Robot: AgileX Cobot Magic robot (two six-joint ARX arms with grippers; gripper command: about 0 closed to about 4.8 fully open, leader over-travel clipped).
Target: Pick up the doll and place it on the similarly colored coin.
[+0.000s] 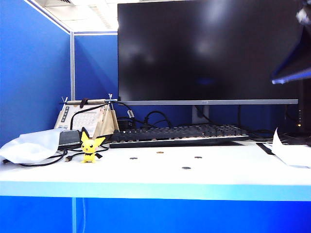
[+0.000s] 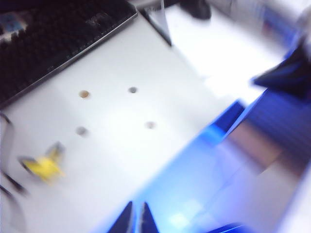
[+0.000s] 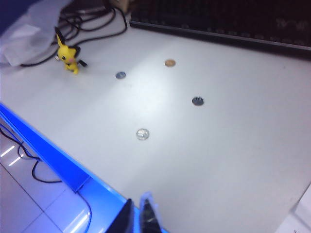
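Yellow doll (image 1: 90, 147) upright, ears up

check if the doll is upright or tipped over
Upright: the yellow doll stands on its feet on the white table, ears pointing up, also seen standing in the right wrist view.

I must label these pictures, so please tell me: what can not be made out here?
- Doll: smeared by motion blur in the left wrist view, face unreadable.
- Coin: too small in the exterior view to read its face.
- Left tool and right tool: cut off by the picture edge in their wrist views, only shut tips show.
- Both arms: not in the exterior view.
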